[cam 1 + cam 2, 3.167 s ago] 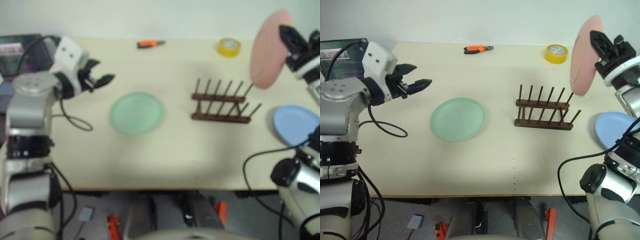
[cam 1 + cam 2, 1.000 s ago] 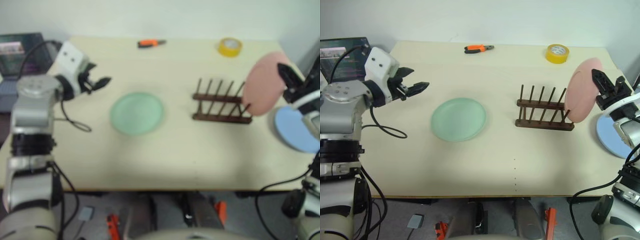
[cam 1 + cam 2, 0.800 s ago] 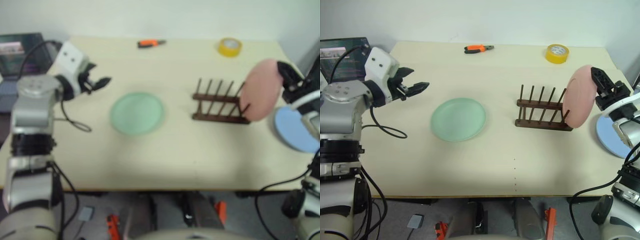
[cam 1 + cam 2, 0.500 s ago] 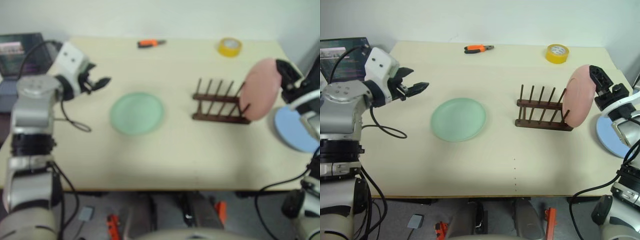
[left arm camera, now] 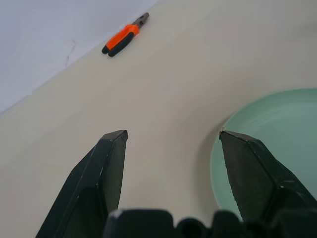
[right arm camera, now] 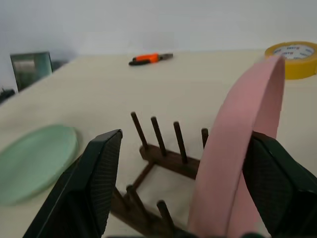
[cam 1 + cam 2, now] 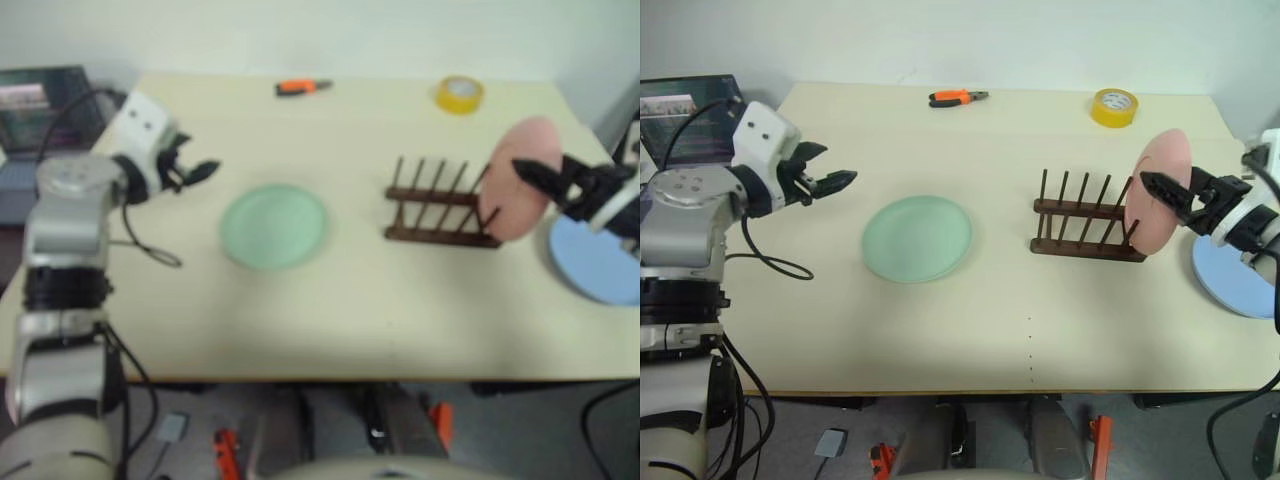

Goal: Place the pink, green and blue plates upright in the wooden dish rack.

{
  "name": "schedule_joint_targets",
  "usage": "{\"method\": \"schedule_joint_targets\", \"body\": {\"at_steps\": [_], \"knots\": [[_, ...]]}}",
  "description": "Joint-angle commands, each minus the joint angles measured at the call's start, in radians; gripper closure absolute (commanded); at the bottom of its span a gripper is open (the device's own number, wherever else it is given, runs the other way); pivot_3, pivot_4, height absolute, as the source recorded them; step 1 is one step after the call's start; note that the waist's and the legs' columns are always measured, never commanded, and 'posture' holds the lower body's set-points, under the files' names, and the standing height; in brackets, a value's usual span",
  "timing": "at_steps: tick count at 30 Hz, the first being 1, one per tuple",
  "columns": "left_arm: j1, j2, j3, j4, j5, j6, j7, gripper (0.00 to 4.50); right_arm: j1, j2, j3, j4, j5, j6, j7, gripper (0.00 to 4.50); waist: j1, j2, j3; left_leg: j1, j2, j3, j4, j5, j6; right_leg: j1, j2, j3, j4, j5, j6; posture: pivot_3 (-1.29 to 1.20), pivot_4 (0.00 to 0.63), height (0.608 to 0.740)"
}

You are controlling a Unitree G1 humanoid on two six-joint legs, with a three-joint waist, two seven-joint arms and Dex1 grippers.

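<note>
Pink plate (image 7: pixel 1158 192) stands near-upright at the rack's (image 7: pixel 1088 230) right end, leaning a bit; whether it sits between pegs or just rests vs the end peg, can't tell. R claw (image 7: pixel 1167 196) straddles the plate's edge w/ fingers spread apart, not clamping; wrist view shows a clear gap only on the left side. Green plate (image 7: pixel 916 238) lies flat mid-counter (image 7: pixel 970 330), well apart from rack; blue plate (image 7: pixel 1230 272) flat at counter's right edge, partly under R arm. L claw (image 7: pixel 830 181) hangs spread and empty, near green plate's left side but not touching.

Risks, as I judge: pink plate is unsupported by the claw, so if its rim isn't seated it could tip or slide off the rack's end; R fingers pulling back at an angle could clip the rim and knock it over; rack is light, a nudge may shift it. Green plate is flat w/ a low rim; L claw may skid it rather than lift it. Tape (image 7: pixel 1112 106) and pliers (image 7: pixel 956 97) at far edge are out of the way.
</note>
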Motion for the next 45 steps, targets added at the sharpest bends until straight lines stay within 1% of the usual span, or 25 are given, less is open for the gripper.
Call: {"method": "schedule_joint_targets", "body": {"at_steps": [1, 6, 10, 14, 18, 22, 27, 30, 35, 36, 38, 42, 45], "knots": [[-0.030, -0.006, -0.010, 0.022, 0.001, 0.035, -0.003, 1.23, -0.002, -0.103, -0.033, -0.030, -0.063, -0.027, 0.100, 0.68, 0.001, 0.000, 0.000, 0.000, 0.000, 0.000, 0.000, 0.000, 0.000, 0.000, 0.000, 0.000, 0.000, 0.000, 0.000, 0.00, 0.150, 0.740], [-0.038, -0.018, -0.024, 0.048, 0.004, 0.073, -0.006, 1.23, -0.024, -0.216, -0.092, -0.033, -0.078, -0.026, 0.213, 0.68, 0.001, 0.000, 0.000, 0.000, 0.000, 0.000, 0.000, 0.000, 0.000, 0.000, 0.000, 0.000, 0.000, 0.000, 0.000, 0.00, 0.150, 0.740], [-0.052, -0.034, -0.040, 0.114, 0.006, 0.102, -0.007, 1.23, -0.052, -0.253, -0.121, -0.096, -0.044, -0.011, 0.261, 0.68, -0.001, 0.000, 0.000, 0.001, 0.001, -0.001, 0.000, 0.000, 0.000, 0.000, 0.000, -0.001, 0.000, 0.000, 0.000, 0.00, 0.150, 0.740], [-0.063, -0.066, -0.063, 0.206, 0.030, 0.104, 0.016, 1.23, -0.133, -0.225, -0.107, -0.197, 0.034, 0.018, 0.241, 0.68, -0.001, 0.000, 0.000, 0.001, 0.001, 0.000, 0.000, 0.000, 0.000, 0.000, 0.000, 0.000, 0.001, 0.000, 0.000, 0.00, 0.150, 0.740], [-0.077, -0.105, -0.073, 0.281, 0.034, 0.093, 0.025, 1.23, -0.187, -0.176, -0.043, -0.289, 0.073, 0.049, 0.188, 0.68, 0.001, -0.001, -0.001, 0.000, 0.001, -0.001, 0.000, 0.000, 0.000, 0.000, 0.000, -0.001, 0.000, 0.000, 0.000, 0.00, 0.150, 0.740], [-0.094, -0.126, -0.075, 0.348, 0.048, 0.074, 0.048, 1.23, -0.217, -0.135, -0.006, -0.324, 0.083, 0.066, 0.147, 0.68, 0.002, -0.002, -0.001, -0.001, 0.000, -0.001, 0.000, 0.000, 0.000, -0.001, -0.001, -0.001, -0.001, 0.000, 0.000, 0.00, 0.150, 0.740], [-0.102, -0.128, -0.059, 0.409, 0.045, 0.059, 0.066, 1.23, -0.225, -0.109, 0.024, -0.351, 0.082, 0.079, 0.125, 0.68, 0.003, -0.002, -0.001, -0.002, 0.000, -0.001, 0.000, 0.000, 0.000, -0.001, -0.002, -0.001, -0.001, 0.000, 0.000, 0.00, 0.150, 0.740], [-0.092, -0.127, -0.057, 0.405, 0.038, 0.048, 0.051, 1.82, -0.230, -0.097, 0.040, -0.361, 0.082, 0.080, 0.116, 0.65, 0.003, -0.002, -0.001, -0.001, 0.000, -0.001, 0.000, 0.000, 0.000, -0.001, -0.002, -0.001, 0.000, 0.000, -0.001, 0.00, 0.150, 0.740], [-0.092, -0.127, -0.040, 0.423, 0.028, 0.048, 0.061, 3.50, -0.249, -0.065, 0.091, -0.384, 0.092, 0.083, 0.117, 0.65, 0.000, -0.002, -0.001, -0.001, 0.000, -0.001, 0.000, 0.000, 0.000, -0.001, -0.002, -0.001, 0.000, 0.000, -0.001, 0.00, 0.150, 0.740], [-0.093, -0.129, -0.038, 0.423, 0.025, 0.049, 0.062, 3.91, -0.250, -0.057, 0.106, -0.390, 0.089, 0.083, 0.119, 0.65, 0.000, -0.002, -0.001, -0.001, 0.001, -0.001, 0.000, 0.000, 0.000, -0.001, -0.002, -0.001, 0.000, 0.000, -0.001, 0.00, 0.150, 0.740], [-0.095, -0.132, -0.036, 0.424, 0.022, 0.051, 0.062, 4.47, -0.257, -0.043, 0.134, -0.397, 0.080, 0.084, 0.113, 0.65, 0.001, -0.002, -0.001, -0.001, 0.001, -0.001, 0.000, 0.000, 0.000, -0.001, -0.002, -0.001, 0.000, 0.000, -0.001, 0.00, 0.150, 0.740], [-0.105, -0.139, -0.015, 0.417, 0.006, 0.058, 0.069, 4.47, -0.273, -0.014, 0.236, -0.406, -0.007, 0.058, 0.106, 0.65, 0.000, -0.002, -0.001, 0.000, 0.001, -0.001, 0.001, 0.000, 0.000, -0.001, -0.002, -0.001, 0.001, 0.000, -0.001, 0.00, 0.150, 0.740], [-0.140, -0.137, 0.020, 0.411, -0.013, 0.062, 0.096, 4.47, -0.324, 0.044, 0.350, -0.389, -0.120, 0.022, 0.088, 0.65, 0.000, -0.002, -0.001, 0.000, 0.001, -0.001, 0.001, 0.000, 0.000, -0.001, -0.002, -0.001, 0.001, 0.001, -0.001, 0.00, 0.150, 0.740]]}}
